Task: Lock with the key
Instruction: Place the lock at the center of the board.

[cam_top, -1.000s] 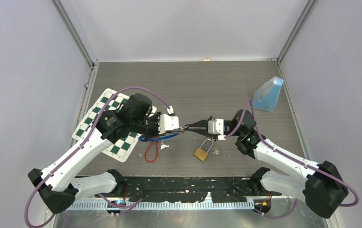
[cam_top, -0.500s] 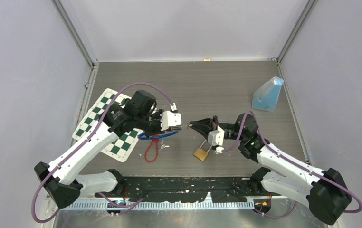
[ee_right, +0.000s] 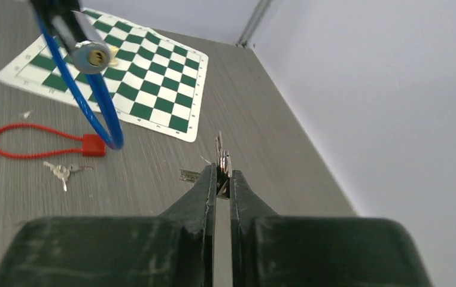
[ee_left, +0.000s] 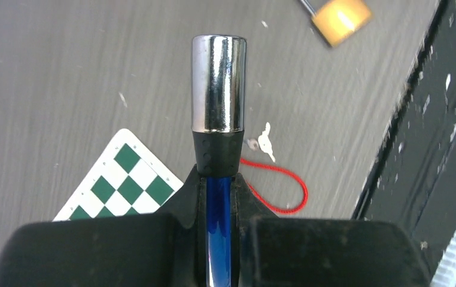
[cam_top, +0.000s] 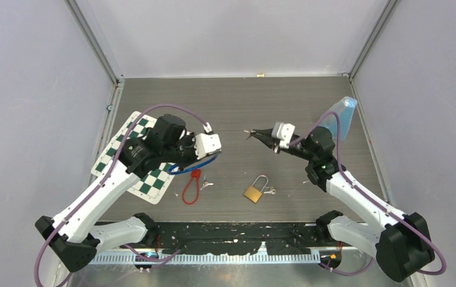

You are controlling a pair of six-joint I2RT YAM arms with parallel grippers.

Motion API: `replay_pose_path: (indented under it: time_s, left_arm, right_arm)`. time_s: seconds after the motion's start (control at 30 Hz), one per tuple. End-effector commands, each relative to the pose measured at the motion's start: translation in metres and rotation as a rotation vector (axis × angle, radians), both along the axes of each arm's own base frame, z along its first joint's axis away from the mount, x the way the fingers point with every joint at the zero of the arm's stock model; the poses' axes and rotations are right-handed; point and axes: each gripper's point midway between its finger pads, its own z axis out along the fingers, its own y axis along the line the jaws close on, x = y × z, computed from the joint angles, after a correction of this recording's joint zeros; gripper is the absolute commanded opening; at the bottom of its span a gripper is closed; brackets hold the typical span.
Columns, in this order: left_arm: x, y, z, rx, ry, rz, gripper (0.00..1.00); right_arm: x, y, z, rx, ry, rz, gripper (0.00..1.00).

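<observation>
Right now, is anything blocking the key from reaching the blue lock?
Nothing visible. Only open air lies between the key in the right end effector and the blue cable lock, held up by the left end effector.

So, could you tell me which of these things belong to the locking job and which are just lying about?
In the job:
- blue cable lock, held in the left gripper
- key, held in the right gripper

Lying about:
- padlock
- red cable lock
- loose keys
- chess mat
- blue bag
</observation>
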Motion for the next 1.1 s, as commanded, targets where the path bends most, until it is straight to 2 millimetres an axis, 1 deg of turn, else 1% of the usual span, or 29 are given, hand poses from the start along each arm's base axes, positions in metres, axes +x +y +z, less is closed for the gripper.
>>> replay_pose_path:
  time_s: [0.0, 0.03, 0.07, 0.1, 0.13, 0.2, 0.23, 0.27, 0.3, 0.33, 0.4, 0.43, 0.5, 0.6, 0.7, 0.77, 0.9, 0.93, 1.0, 1.07]
  left_arm:
    - [0.037, -0.026, 0.074, -0.311, -0.21, 0.131, 0.0]
    - [0.044, -0.029, 0.083, -0.36, -0.22, 0.167, 0.0]
    - [0.05, -0.031, 0.089, -0.404, -0.213, 0.224, 0.0]
    - [0.06, -0.03, 0.092, -0.424, -0.226, 0.274, 0.0]
    - [0.068, -0.032, 0.093, -0.456, -0.204, 0.332, 0.0]
    - [0.083, -0.036, 0.089, -0.497, -0.164, 0.421, 0.0]
    - [0.089, -0.04, 0.084, -0.519, -0.134, 0.455, 0.0]
    - [0.095, -0.048, 0.082, -0.554, -0.105, 0.464, 0.0]
    - [0.098, -0.054, 0.075, -0.574, -0.062, 0.475, 0.0]
    - [0.102, -0.061, 0.07, -0.605, -0.016, 0.495, 0.0]
    - [0.114, -0.075, 0.064, -0.673, 0.058, 0.526, 0.0]
    - [0.122, -0.082, 0.057, -0.696, 0.101, 0.552, 0.0]
    - [0.14, -0.088, 0.049, -0.75, 0.152, 0.608, 0.0]
    - [0.163, -0.096, 0.043, -0.807, 0.196, 0.676, 0.0]
    - [0.183, -0.104, 0.033, -0.878, 0.244, 0.74, 0.0]
    - [0.193, -0.113, 0.022, -0.929, 0.304, 0.764, 0.0]
    - [0.214, -0.13, -0.003, -0.977, 0.391, 0.815, 0.0]
    - [0.219, -0.134, -0.014, -0.972, 0.415, 0.834, 0.0]
    - [0.224, -0.133, -0.029, -0.965, 0.444, 0.895, 0.01]
    - [0.226, -0.124, -0.044, -0.971, 0.445, 0.968, 0.01]
  right_arm:
    - [0.043, -0.012, 0.034, 0.29, 0.365, -0.23, 0.05]
    - [0.054, -0.015, 0.027, 0.302, 0.414, -0.281, 0.05]
    - [0.058, -0.014, 0.026, 0.324, 0.471, -0.298, 0.05]
    - [0.066, -0.015, 0.019, 0.34, 0.522, -0.327, 0.05]
    - [0.069, -0.015, 0.018, 0.364, 0.565, -0.337, 0.05]
    - [0.079, -0.017, 0.008, 0.408, 0.65, -0.375, 0.05]
    - [0.086, -0.022, 0.005, 0.43, 0.666, -0.414, 0.05]
    - [0.094, -0.027, -0.003, 0.453, 0.695, -0.471, 0.05]
    - [0.097, -0.031, -0.011, 0.458, 0.722, -0.509, 0.05]
    - [0.104, -0.039, -0.017, 0.471, 0.729, -0.57, 0.05]
    - [0.111, -0.049, -0.028, 0.49, 0.765, -0.655, 0.05]
    - [0.111, -0.051, -0.034, 0.492, 0.787, -0.676, 0.05]
    - [0.111, -0.054, -0.04, 0.498, 0.806, -0.698, 0.05]
    - [0.11, -0.054, -0.049, 0.482, 0.827, -0.703, 0.05]
    - [0.109, -0.064, -0.063, 0.474, 0.852, -0.769, 0.05]
    - [0.11, -0.074, -0.07, 0.487, 0.86, -0.831, 0.05]
    - [0.109, -0.077, -0.084, 0.485, 0.913, -0.876, 0.05]
    - [0.109, -0.077, -0.087, 0.483, 0.929, -0.881, 0.05]
    - [0.109, -0.075, -0.092, 0.473, 0.955, -0.879, 0.05]
    - [0.108, -0.069, -0.098, 0.464, 0.985, -0.859, 0.05]
